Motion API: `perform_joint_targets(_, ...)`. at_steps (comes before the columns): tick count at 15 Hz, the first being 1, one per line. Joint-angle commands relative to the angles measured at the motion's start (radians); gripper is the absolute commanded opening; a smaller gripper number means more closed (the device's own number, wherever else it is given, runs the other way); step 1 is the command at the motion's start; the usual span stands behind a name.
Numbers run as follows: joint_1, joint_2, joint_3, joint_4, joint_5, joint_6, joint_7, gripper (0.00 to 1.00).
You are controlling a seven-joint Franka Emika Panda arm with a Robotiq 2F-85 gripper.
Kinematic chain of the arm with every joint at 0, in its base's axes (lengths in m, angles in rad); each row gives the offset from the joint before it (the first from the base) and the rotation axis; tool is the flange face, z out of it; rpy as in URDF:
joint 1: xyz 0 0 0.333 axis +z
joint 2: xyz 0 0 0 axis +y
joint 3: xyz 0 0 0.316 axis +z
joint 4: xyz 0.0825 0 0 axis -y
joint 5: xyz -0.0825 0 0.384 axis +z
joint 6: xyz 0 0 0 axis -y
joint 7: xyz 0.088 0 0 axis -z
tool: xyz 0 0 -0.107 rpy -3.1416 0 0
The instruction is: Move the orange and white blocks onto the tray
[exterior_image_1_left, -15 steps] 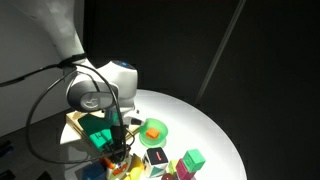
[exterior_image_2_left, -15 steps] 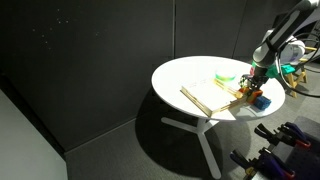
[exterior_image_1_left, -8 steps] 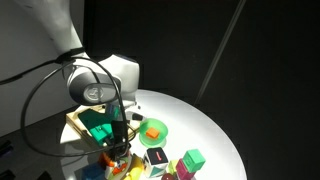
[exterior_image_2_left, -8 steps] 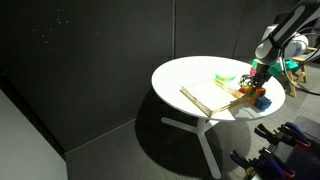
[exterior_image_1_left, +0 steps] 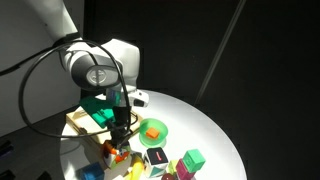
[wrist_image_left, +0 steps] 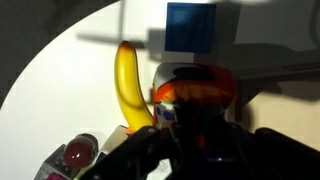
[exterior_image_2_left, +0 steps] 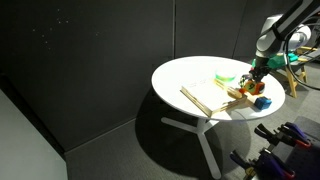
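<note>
wrist view shows the gripper [wrist_image_left: 195, 108] with its dark jaws closed in on the orange block [wrist_image_left: 195, 90], which sits blurred right between them. past it a yellow banana [wrist_image_left: 128, 85] lies on the white surface [wrist_image_left: 70, 80], and a blue block [wrist_image_left: 190, 27] stands farther off. in an exterior view the arm hangs over the round surface with the gripper pointing down, and something orange shows at its tip, just off the near corner of the light wooden tray [exterior_image_1_left: 78, 122]. whether the tip is clear of the surface i cannot tell. the white block [exterior_image_1_left: 157, 157] rests on the surface, off the tray, near a green dish [exterior_image_1_left: 155, 130] and a green cube [exterior_image_1_left: 192, 160].
</note>
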Motion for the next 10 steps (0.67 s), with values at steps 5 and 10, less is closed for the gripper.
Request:
perform_joint_targets(5,0.049,-0.049,0.02,0.029,-0.036,-0.059,0.081,0.08)
perform_joint_targets(10,0.091,-0.042,0.049,0.067,-0.037,-0.081,0.134,0.08)
